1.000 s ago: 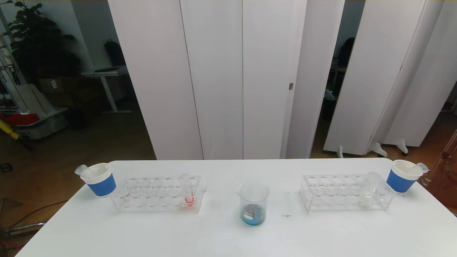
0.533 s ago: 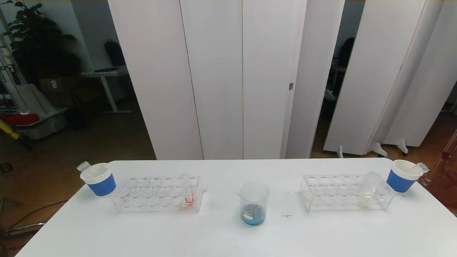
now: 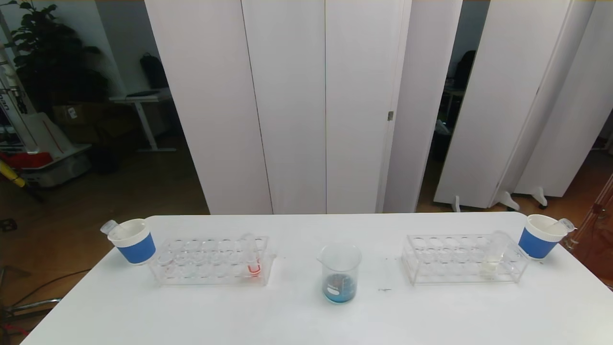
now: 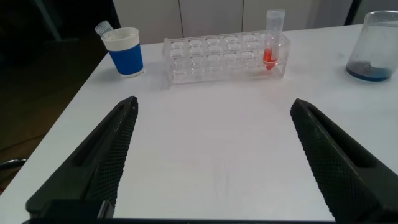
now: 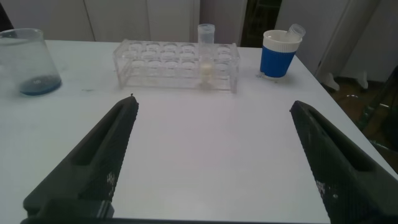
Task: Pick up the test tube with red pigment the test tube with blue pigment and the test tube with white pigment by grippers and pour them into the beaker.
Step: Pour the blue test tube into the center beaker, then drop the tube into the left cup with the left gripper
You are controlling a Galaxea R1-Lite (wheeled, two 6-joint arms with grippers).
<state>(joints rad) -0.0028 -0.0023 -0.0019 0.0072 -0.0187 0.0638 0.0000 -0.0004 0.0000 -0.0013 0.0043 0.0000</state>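
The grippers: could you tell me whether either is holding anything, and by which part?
Nothing is held. The left gripper and right gripper are both open over bare table.

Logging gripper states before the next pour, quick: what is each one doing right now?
Left gripper: open, holding nothing, above the table.
Right gripper: open, holding nothing, above the table.

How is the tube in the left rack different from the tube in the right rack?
The tube in the left rack holds orange-red liquid at its bottom; the tube in the right rack holds pale cream-white liquid. The red tube stands at the end of its rack nearest the beaker; the white one stands at the end farthest from it, near a blue cup. Both are slim, clear, uncapped and untouched.
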